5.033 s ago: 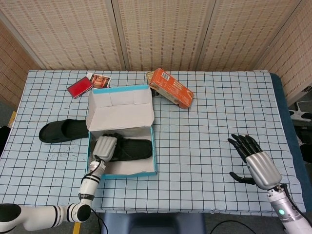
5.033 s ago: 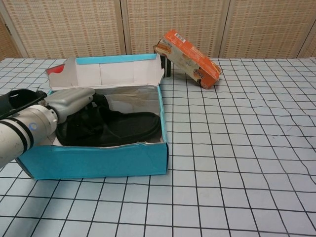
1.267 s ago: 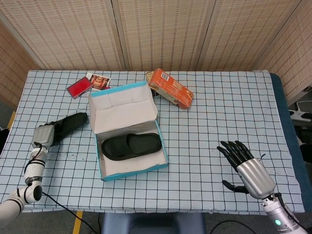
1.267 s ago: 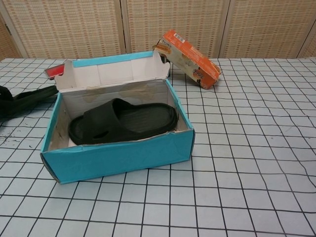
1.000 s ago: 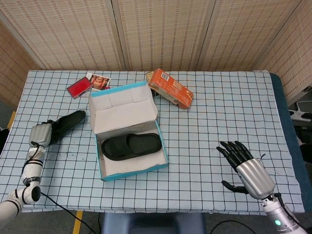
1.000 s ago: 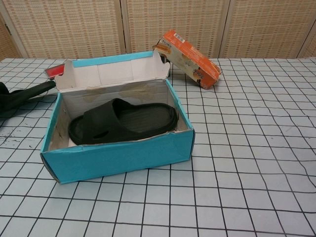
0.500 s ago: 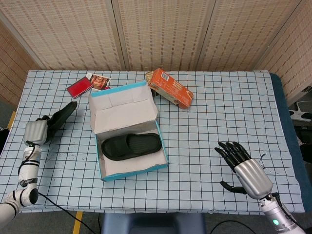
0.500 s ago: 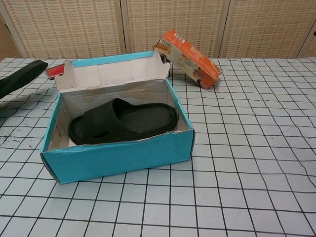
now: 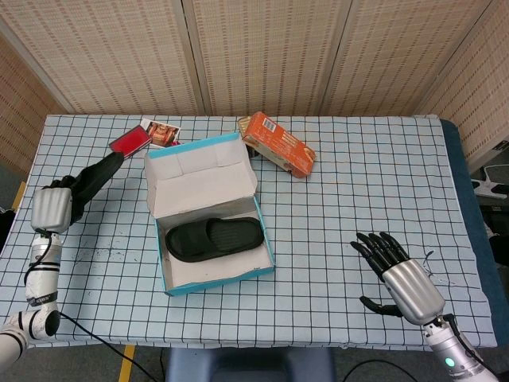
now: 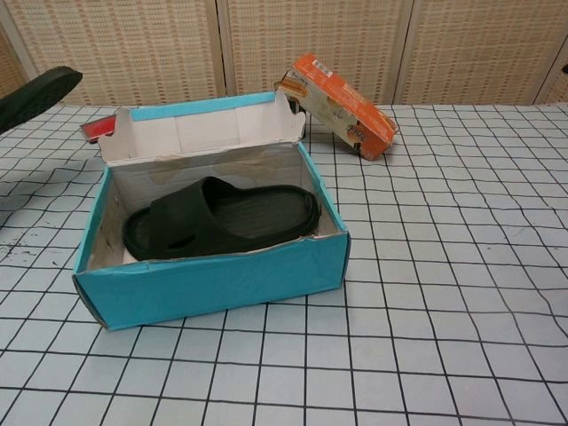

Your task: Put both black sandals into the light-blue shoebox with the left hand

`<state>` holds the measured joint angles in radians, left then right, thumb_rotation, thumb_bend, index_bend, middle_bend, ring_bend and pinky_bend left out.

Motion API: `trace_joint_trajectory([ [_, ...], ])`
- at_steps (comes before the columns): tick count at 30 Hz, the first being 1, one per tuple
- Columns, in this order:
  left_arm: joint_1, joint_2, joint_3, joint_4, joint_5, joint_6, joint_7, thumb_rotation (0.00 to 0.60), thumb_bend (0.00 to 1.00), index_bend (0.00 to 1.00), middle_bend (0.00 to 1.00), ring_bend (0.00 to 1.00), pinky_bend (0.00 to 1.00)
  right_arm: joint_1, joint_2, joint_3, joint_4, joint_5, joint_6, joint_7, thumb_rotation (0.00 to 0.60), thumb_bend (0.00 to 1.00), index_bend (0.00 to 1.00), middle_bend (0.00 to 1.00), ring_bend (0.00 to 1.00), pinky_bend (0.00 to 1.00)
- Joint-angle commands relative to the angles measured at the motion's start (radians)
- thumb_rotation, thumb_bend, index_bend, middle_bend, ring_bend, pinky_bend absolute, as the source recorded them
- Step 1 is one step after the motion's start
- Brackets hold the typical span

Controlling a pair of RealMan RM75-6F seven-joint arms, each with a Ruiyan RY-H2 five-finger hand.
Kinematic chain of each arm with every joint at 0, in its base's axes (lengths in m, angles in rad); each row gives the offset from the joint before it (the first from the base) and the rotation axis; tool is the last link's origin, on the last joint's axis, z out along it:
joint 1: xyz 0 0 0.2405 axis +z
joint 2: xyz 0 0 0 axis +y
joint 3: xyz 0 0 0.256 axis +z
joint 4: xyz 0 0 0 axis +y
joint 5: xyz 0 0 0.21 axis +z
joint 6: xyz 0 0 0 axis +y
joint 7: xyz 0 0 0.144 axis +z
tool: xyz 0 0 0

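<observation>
Checked cloth covers the table [image 9: 358, 175], where the blue shoebox [image 9: 213, 274] already holds one sandal [image 9: 213, 237]. The left hand [image 9: 51, 208], fingers clenched around the second sandal [image 9: 94, 178], holds it lifted left of the box. Best swing it right, clear the near wall, and lower it flat alongside the first. The right hand [image 9: 402, 276] idles, fingers spread.

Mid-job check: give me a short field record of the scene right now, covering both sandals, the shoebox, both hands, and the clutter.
shoebox: light-blue, open, lid flap up at the back, on the table
sandal in box: lying flat on the box floor
second sandal: held off the table, left of the box, far end tilted up
left hand: grips the second sandal's near end
right hand: holds nothing, fingers spread, near the table's right front
orange box: behind the shoebox
red items: back left, by the second sandal's tip
done: one of two sandals boxed
</observation>
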<state>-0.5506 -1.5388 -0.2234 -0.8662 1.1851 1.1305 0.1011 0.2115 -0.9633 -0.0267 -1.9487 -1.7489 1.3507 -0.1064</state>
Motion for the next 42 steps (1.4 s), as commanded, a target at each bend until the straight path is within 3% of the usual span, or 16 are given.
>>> trace_joint_trajectory([
  [1,0.012,0.074,-0.014,-0.158,0.017,0.035,0.020,0.600,0.65,0.69,0.70,0.63,0.53,0.001,-0.003,0.006,0.004,0.002,0.006,0.003,0.539,0.12,0.00,0.00,0.00,0.00],
  [9,0.001,0.223,-0.021,-0.621,0.023,0.081,0.281,0.600,0.65,0.68,0.69,0.63,0.53,0.018,-0.014,0.013,0.013,0.022,-0.022,0.008,0.539,0.12,0.00,0.00,0.00,0.00],
  [18,-0.030,0.262,-0.042,-0.865,-0.042,0.123,0.515,0.600,0.65,0.68,0.69,0.63,0.53,0.015,-0.008,0.005,0.070,0.032,-0.015,0.090,0.538,0.12,0.00,0.00,0.00,0.00],
  [24,-0.013,0.323,0.005,-1.032,-0.005,0.119,0.528,0.600,0.65,0.67,0.69,0.63,0.54,0.011,0.001,-0.001,0.091,0.018,0.001,0.127,0.538,0.12,0.00,0.00,0.00,0.00],
  [28,-0.028,0.336,0.036,-1.099,0.017,0.084,0.555,0.600,0.64,0.67,0.69,0.63,0.54,0.008,0.005,-0.007,0.091,-0.002,0.015,0.139,0.538,0.12,0.00,0.00,0.00,0.00],
  [34,-0.070,0.304,0.044,-1.112,-0.005,0.044,0.602,0.600,0.64,0.67,0.69,0.63,0.53,0.005,0.012,-0.005,0.089,-0.005,0.028,0.140,0.539,0.12,0.00,0.00,0.00,0.00],
  [42,-0.102,0.325,0.069,-1.167,-0.005,-0.041,0.535,0.600,0.64,0.67,0.69,0.63,0.54,0.013,-0.003,0.007,0.099,0.031,0.006,0.118,0.538,0.12,0.00,0.00,0.00,0.00],
])
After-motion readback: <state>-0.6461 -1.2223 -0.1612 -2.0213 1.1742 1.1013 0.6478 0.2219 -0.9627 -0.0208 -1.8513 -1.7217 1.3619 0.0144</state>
